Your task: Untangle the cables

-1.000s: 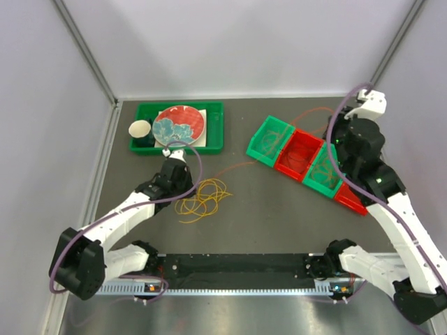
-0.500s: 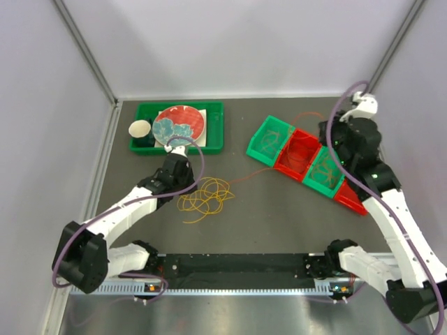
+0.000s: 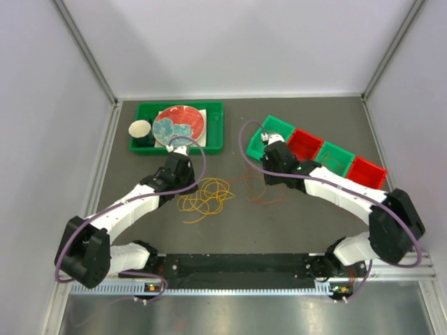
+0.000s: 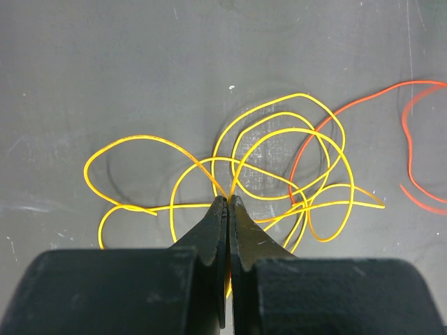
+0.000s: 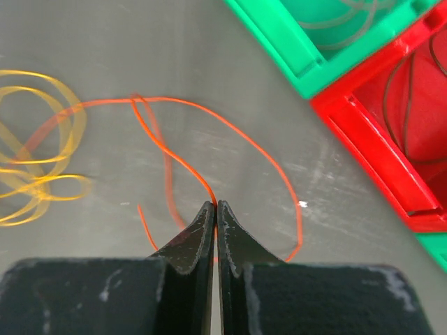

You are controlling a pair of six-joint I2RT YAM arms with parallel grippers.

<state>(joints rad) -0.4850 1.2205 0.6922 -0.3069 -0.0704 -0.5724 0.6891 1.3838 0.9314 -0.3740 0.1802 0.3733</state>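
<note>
Desk: dark grey desk [image 3: 279, 216] inside pale walls.
Left tool [image 4: 228, 202]: pressed together, apparently pinching a yellow cable [image 4: 279, 164] at the tangle's near edge.
Right tool [image 5: 213, 207]: pressed together on an orange cable [image 5: 230, 132] just beside the yellow tangle.
Step advice: draw the orange loop away slowly while the left tool anchors the yellow.
Containers: 4 bins [image 3: 318, 150], green and red alternating, with loops inside at least 3; a green tray [image 3: 213, 129] held a plate [image 3: 179, 124] and a cup [image 3: 140, 129].
</note>
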